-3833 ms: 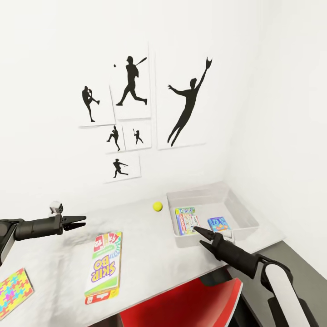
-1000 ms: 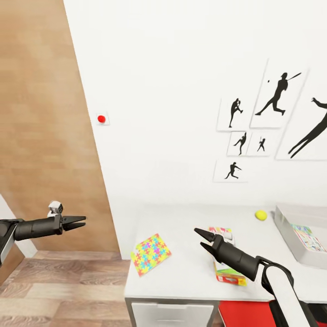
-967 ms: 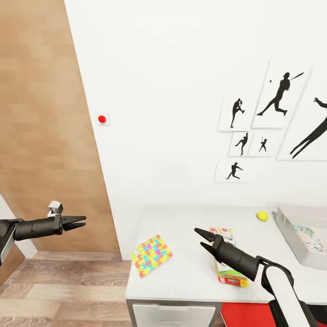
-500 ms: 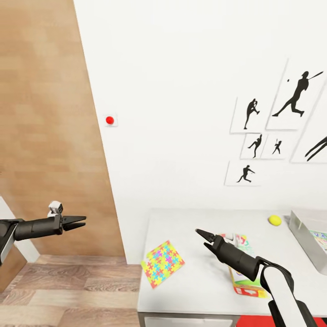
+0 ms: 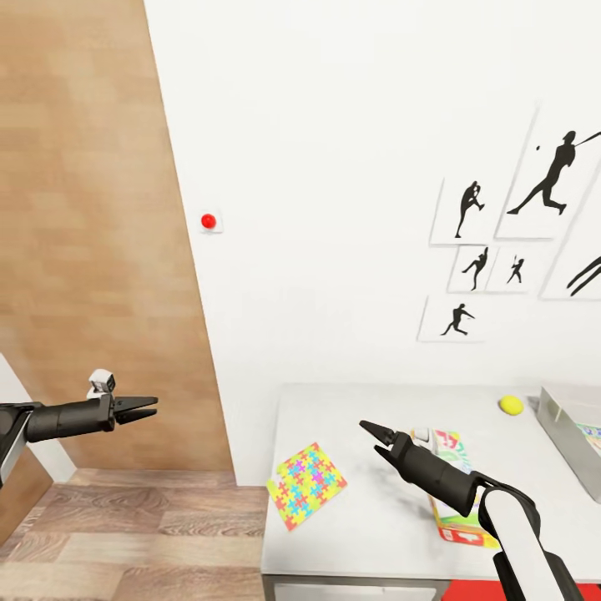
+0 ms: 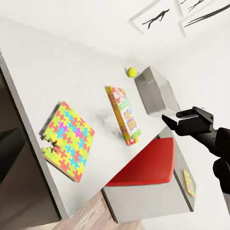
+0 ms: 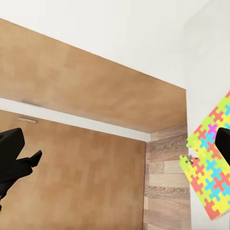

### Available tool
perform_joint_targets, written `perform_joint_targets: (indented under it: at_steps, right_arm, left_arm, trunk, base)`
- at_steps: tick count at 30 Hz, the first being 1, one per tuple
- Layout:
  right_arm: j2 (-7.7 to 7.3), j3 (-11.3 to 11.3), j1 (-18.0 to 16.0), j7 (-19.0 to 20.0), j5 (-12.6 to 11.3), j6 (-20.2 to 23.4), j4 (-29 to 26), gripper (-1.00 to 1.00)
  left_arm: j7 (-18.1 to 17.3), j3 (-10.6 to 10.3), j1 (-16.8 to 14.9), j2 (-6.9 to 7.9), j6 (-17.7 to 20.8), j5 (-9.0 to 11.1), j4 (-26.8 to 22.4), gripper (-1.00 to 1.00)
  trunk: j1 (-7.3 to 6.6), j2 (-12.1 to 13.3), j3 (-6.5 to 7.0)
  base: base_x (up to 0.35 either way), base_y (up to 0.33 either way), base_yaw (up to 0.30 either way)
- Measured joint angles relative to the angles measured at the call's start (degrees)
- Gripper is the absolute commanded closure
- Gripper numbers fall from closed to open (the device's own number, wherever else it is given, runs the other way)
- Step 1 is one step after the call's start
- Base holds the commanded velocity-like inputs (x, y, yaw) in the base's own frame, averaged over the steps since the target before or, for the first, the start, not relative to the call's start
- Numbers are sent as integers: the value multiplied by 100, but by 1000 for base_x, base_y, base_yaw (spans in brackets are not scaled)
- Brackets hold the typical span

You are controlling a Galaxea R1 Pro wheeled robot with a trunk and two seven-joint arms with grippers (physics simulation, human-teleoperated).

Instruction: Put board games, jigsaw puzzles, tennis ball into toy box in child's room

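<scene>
A jigsaw puzzle (image 5: 306,485) (image 6: 66,140) (image 7: 211,177) lies flat near the left end of the pale table (image 5: 367,405). The Skip-Bo board game (image 5: 455,492) (image 6: 124,114) lies further right, partly hidden behind my right arm. The tennis ball (image 5: 510,406) (image 6: 132,72) rests near the wall beside the grey toy box (image 5: 561,426) (image 6: 155,91), which is cut by the picture's right edge. A second jigsaw board (image 6: 189,182) lies on the lower grey section. My right gripper (image 5: 370,436) hovers open and empty above the table, right of the first puzzle. My left gripper (image 5: 152,406) hangs open and empty over the floor, left of the table.
A brown wooden door (image 5: 83,250) stands to the left, with wood-plank floor (image 5: 125,534) below. A red chair (image 6: 148,163) is tucked under the table's front. Black sports pictures (image 5: 476,209) and a red button (image 5: 208,221) are on the white wall.
The whole view has swung left, so the table, toy box and pictures sit further right in the picture. Neither gripper has changed its pose, and no toy has moved.
</scene>
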Motion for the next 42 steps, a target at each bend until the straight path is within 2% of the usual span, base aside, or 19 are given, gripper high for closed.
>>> perform_joint_targets:
  at_steps: [15,21,24,25,28,29,31,33,35,39,41,42]
  right_arm:
    - [17,22,-2,-40,29,-18,0,-100]
    - [52,60,-95,-384,115,24,143,-100]
    - [80,75,-507,-1011,204,97,277,-100]
    - [103,118,-777,-1469,205,195,378,-100]
    - [146,248,-1236,-2271,206,402,656,-100]
    - [181,337,-1545,-2773,189,517,902,-100]
    - [228,426,-1870,-3246,185,602,1189,-100]
    - [408,583,-2449,-3961,166,683,1841,-100]
    - [593,657,-2854,-4328,184,702,2391,-100]
    - [853,762,-3448,-4752,226,692,3326,-100]
    - [922,881,-3644,-4902,244,646,3664,-100]
    - [957,1063,-3764,-5037,246,545,3884,-100]
  left_arm:
    - [0,0,0,0,-2,5,0,-100]
    - [0,0,0,-3,-3,2,0,-100]
    - [1,-6,0,-7,-2,-1,1,-100]
    - [1,-8,0,-8,-4,-2,2,-100]
    - [1,-10,0,-8,-2,-3,1,-100]
    - [1,-11,0,-12,-1,-6,2,-100]
    - [1,-11,0,-11,0,-8,1,-100]
    - [0,-7,0,-16,-4,-12,2,-100]
    - [0,-5,-1,-17,-6,-13,2,-100]
    - [0,-2,0,-16,-7,-19,1,-100]
    - [-1,-3,0,-13,-8,-22,0,-100]
    - [-1,-3,-1,-11,-8,-24,0,-100]
  trunk:
    - [0,0,0]
    - [0,0,0]
    - [0,0,1]
    - [1,1,1]
    - [0,1,1]
    - [1,2,1]
    - [0,1,1]
    - [1,2,1]
    - [1,1,1]
    - [0,1,1]
    - [0,1,1]
    - [0,1,1]
  base:
    - [0,21,0]
    - [0,60,0]
    - [0,16,0]
    - [0,9,0]
    - [0,5,0]
    - [0,3,0]
    - [0,2,0]
    - [0,0,0]
    - [0,0,0]
    - [0,48,0]
    - [0,185,0]
    - [0,201,0]
